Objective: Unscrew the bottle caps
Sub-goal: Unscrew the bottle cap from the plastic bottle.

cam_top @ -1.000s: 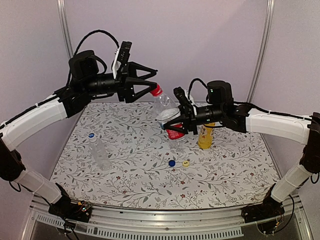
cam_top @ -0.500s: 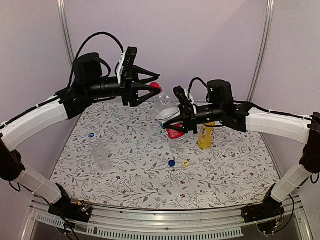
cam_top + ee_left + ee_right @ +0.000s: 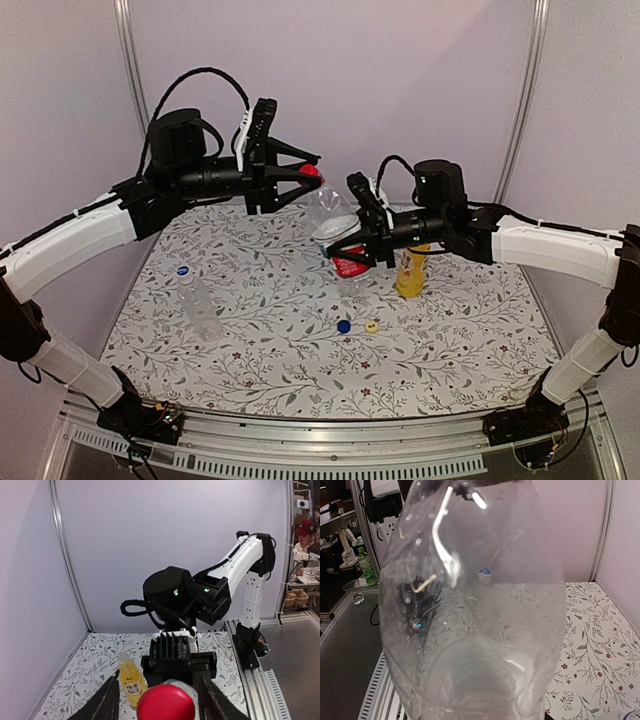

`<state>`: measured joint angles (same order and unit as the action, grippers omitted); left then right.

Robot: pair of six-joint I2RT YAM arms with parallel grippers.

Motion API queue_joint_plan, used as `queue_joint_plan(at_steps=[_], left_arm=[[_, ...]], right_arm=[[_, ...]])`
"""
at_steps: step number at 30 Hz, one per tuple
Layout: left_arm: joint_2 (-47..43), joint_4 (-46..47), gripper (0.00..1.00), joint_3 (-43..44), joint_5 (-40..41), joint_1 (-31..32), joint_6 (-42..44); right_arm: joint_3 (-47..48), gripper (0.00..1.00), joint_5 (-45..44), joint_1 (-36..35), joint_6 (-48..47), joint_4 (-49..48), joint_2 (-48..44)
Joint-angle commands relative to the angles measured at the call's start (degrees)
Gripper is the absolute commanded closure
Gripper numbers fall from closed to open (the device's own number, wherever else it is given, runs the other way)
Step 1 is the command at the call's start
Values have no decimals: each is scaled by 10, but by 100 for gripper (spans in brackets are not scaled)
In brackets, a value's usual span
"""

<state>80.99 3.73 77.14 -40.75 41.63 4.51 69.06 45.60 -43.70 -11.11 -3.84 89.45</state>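
I can't read the red print on the yellow bottle point(image 3: 131, 682). My right hand point(image 3: 345, 240) grips the red-white bottle point(image 3: 330, 208) tilted; my left hand point(image 3: 303, 172), held level, loosely brackets its red cap point(image 3: 166, 703).

red cap point(image 3: 165, 703) cut by bottom edge, right tool point(image 3: 346, 244) hidden behind clear bottle point(image 3: 470, 605) in its wrist view

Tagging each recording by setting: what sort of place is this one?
Probably a robotics lab test booth: plain walls enclose a floral-clothed table, robot arms stand on an aluminium rail, and a person in a red cap shows beyond it.
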Motion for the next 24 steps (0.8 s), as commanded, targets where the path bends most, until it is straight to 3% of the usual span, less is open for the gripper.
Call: queue_joint_plan(at_steps=[1, 24], left_arm=[[-14, -2, 50, -3, -5, 5, 3], [-19, 1, 60, -7, -5, 2, 4]], right_arm=[[18, 65, 2, 4, 4, 4, 6], [21, 65, 0, 5, 0, 11, 9]])
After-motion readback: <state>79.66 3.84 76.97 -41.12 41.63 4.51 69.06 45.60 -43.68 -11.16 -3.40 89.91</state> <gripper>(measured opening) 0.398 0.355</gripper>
